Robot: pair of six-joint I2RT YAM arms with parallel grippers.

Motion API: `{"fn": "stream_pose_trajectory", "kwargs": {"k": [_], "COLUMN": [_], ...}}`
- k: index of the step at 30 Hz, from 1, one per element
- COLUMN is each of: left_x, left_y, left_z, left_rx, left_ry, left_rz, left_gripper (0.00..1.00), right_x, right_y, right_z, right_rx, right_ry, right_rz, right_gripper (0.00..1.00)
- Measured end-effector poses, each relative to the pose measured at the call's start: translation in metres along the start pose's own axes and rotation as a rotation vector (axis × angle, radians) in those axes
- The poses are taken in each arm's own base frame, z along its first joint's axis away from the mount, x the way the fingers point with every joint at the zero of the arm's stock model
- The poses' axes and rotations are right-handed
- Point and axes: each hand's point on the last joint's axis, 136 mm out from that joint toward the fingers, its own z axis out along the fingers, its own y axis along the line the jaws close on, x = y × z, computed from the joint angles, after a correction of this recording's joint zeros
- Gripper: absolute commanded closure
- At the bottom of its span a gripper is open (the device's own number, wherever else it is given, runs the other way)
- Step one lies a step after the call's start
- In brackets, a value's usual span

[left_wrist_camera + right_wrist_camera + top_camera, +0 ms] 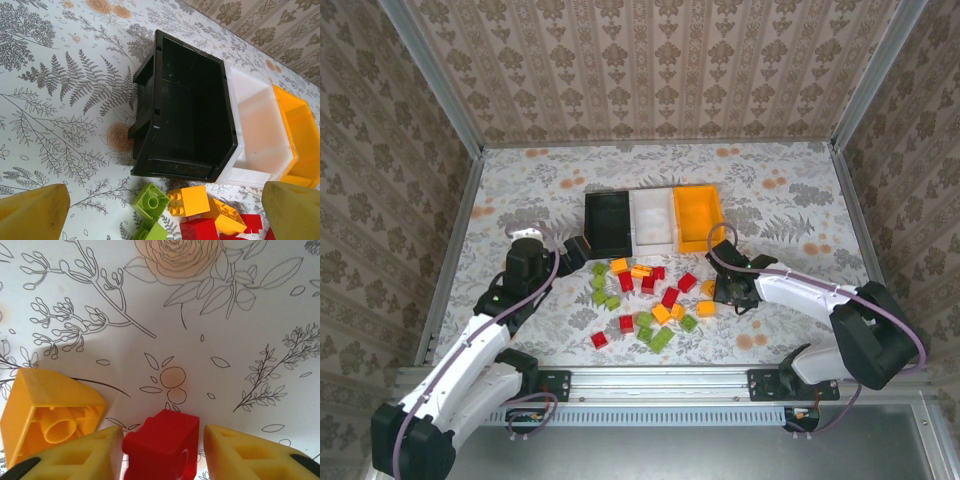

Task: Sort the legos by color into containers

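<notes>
White flowery tablecloth (790, 200), patterned walls (650, 70). Small bright legos (670, 297) scattered. Left pincer (575, 250) wide; right pincer (162, 452) round red brick (160, 440), grip unclear.

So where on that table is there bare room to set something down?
Bare: the far strip of table behind the three bins, and the right corner beyond the orange bin. Crowded: the middle, where legos lie scattered in front of the bins.

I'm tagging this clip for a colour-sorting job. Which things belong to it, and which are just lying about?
Job: loose bricks, black bin, white bin, orange bin, right tool straddling a red brick.
Just there: flowered table cover, patterned walls, metal rail.
</notes>
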Motion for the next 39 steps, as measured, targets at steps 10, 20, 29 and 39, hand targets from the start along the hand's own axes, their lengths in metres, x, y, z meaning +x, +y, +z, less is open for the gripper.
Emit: {"fn": "stream_pose_trajectory", "kwargs": {"k": [10, 20, 29, 39], "left_x": [0.001, 0.011, 0.027, 0.041], "left_y": [-0.001, 0.003, 0.015, 0.023], "left_z": [0.002, 0.004, 0.002, 0.005], "left_rx": [0.003, -0.014, -0.063, -0.097], "left_ry": [0.008, 0.049, 0.113, 0.171], "left_rz": [0.000, 0.004, -0.001, 0.005], "left_gripper": [0.00, 0.00, 0.01, 0.09], "right_x": [-0.004, -0.105, -0.184, -0.205], "right_y": [0.002, 0.074, 0.099, 0.105], "right_z": [-0.007, -0.086, -0.040, -0.019], "right_rx": [-0.028, -0.221, -0.126, -0.094], "right_ry": [-0.015, -0.266, -0.310, -0.304], "right_rz": [0.006, 0.001, 0.052, 0.070], "right_gripper": [0.82, 0.81, 0.78, 0.47]}}
